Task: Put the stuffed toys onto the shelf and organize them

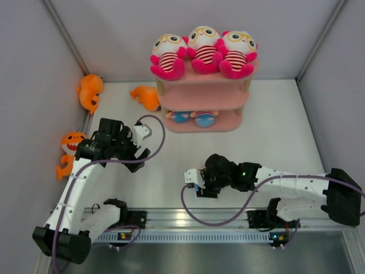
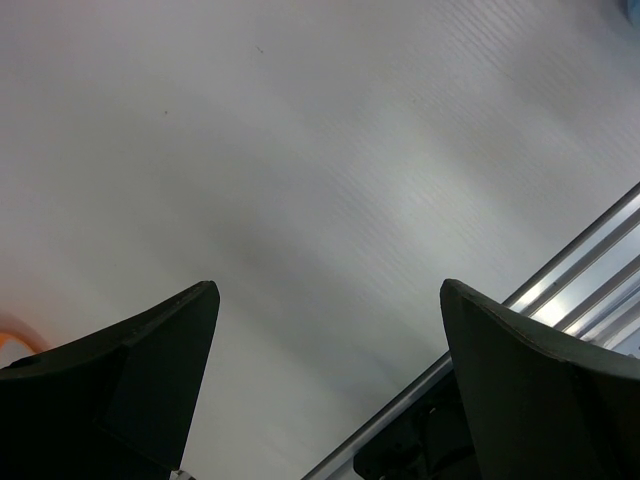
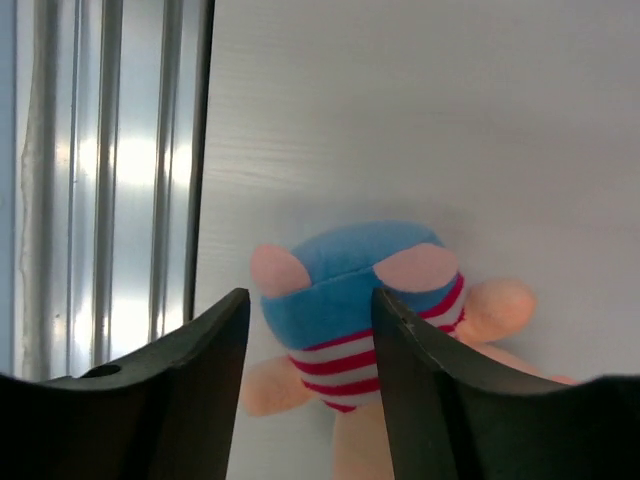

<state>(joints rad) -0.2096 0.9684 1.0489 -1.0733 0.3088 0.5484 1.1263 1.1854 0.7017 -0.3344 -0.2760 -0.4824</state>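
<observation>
Pink shelf; three striped toys atop; two dolls below

Bright, even light; rail glare (wrist views perhaps soft)

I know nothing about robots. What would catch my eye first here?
Three plushes in yellow glasses sit in a row on top of the pink shelf at the back. Three orange sharks lie scattered at the left, and the right claw, open, points at a small blue doll by the front rail.
</observation>
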